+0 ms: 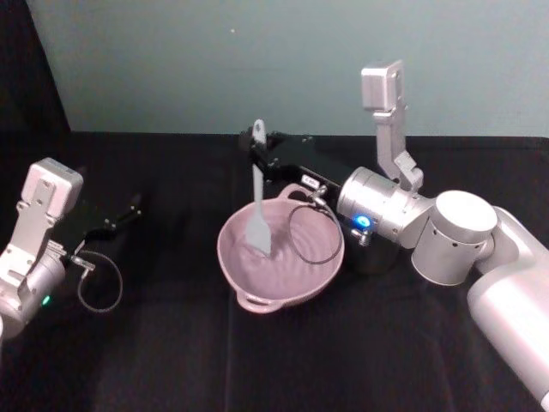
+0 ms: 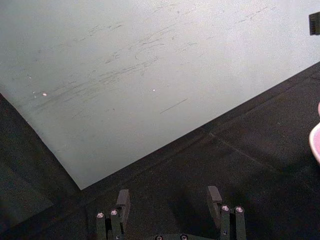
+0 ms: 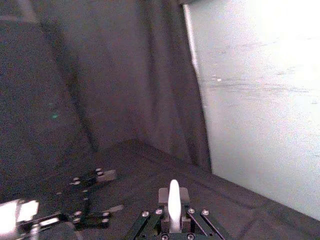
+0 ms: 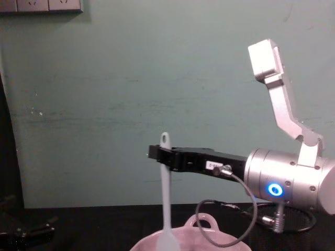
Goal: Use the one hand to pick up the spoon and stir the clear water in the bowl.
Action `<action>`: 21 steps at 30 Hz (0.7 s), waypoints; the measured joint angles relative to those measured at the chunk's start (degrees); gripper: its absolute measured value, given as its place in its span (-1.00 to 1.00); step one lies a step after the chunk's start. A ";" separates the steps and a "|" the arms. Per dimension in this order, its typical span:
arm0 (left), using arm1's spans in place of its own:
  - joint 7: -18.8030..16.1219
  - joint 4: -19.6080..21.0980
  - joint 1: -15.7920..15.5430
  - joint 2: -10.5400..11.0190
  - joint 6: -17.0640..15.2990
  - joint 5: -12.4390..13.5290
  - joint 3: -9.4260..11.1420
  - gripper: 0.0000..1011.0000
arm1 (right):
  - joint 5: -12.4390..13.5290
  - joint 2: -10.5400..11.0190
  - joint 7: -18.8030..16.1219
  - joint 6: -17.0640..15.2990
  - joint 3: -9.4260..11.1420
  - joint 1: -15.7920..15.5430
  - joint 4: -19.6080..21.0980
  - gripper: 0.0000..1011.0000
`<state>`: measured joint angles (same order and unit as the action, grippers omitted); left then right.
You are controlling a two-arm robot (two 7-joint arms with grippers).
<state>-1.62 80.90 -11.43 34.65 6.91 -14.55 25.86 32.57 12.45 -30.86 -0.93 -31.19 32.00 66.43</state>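
Closest in, the bowl [image 1: 292,292] sits on the black table [image 1: 171,360], with a loop handle on its near rim. The head view looks down into it — the spoon [image 1: 257,193] has its flat head inside, low against the pink. The clear water [image 1: 283,257] barely reads, so I cannot tell whether the head touches it. The chest view gives the side: the spoon hangs near vertical, its hole end poking up above the right gripper [image 4: 159,155]. That gripper reaches in level from the right, over the bowl's far side. The right wrist view confirms the pinch — fingers closed narrow on the white handle. Off to the left, well apart from the bowl, the left gripper [image 1: 129,209] hangs low over the table. Its own wrist view shows its fingers [image 2: 122,200] spread wide above the cloth. Farthest back is the pale green wall [image 4: 104,104].
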 joint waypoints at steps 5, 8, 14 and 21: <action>0.00 0.00 0.00 0.00 0.00 0.00 0.00 1.00 | -0.21 0.28 0.64 0.59 1.39 0.34 -1.14 -0.77; 0.00 0.00 0.00 0.00 0.00 0.00 0.00 1.00 | -0.21 0.92 1.10 0.77 2.39 -0.17 -0.71 -0.77; 0.00 0.00 0.00 0.00 0.00 0.00 0.00 1.00 | -0.03 2.90 1.95 0.75 4.14 -2.64 2.61 -0.77; 0.00 0.00 0.00 0.00 0.00 0.00 0.00 1.00 | 0.79 4.89 2.73 -0.36 5.18 -6.81 8.20 -0.77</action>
<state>-1.62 80.90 -11.43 34.65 6.91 -14.55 25.86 33.37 17.34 -28.13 -1.30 -26.01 25.20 74.63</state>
